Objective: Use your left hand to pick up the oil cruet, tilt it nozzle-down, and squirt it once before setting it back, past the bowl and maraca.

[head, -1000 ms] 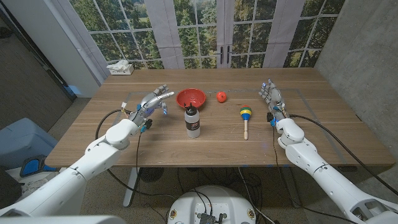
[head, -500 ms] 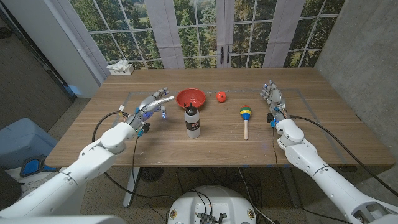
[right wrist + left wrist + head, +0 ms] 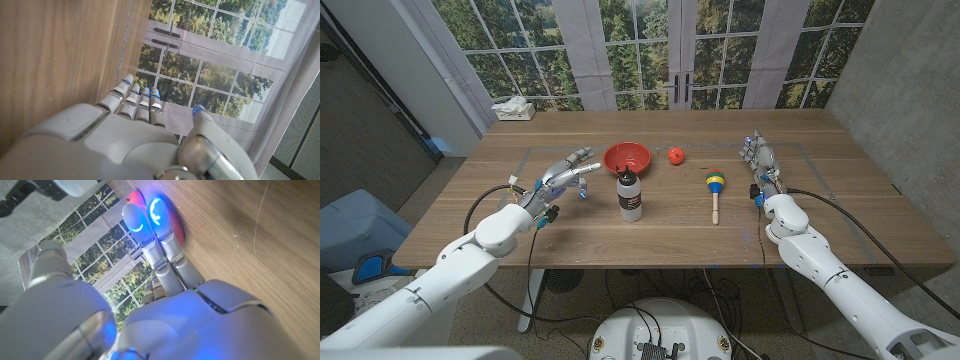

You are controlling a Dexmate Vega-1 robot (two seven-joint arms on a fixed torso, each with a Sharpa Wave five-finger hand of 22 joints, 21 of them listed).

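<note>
Tall windows back the wooden counter. Oil cruet stands upright just in front of the red bowl, untouched. Left robot hand, fingers spread and empty, hovers beside the cruet; grasping, tilting, squirting and replacing all remain.

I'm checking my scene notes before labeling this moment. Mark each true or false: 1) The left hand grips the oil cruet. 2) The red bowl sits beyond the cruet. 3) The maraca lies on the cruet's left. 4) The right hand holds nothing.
1) False: the left hand is open, apart from the oil cruet, which stands upright on the table.
2) True: the red bowl lies just behind the cruet.
3) False: the maraca lies on the cruet's right side.
4) True: the right hand is empty.
</note>
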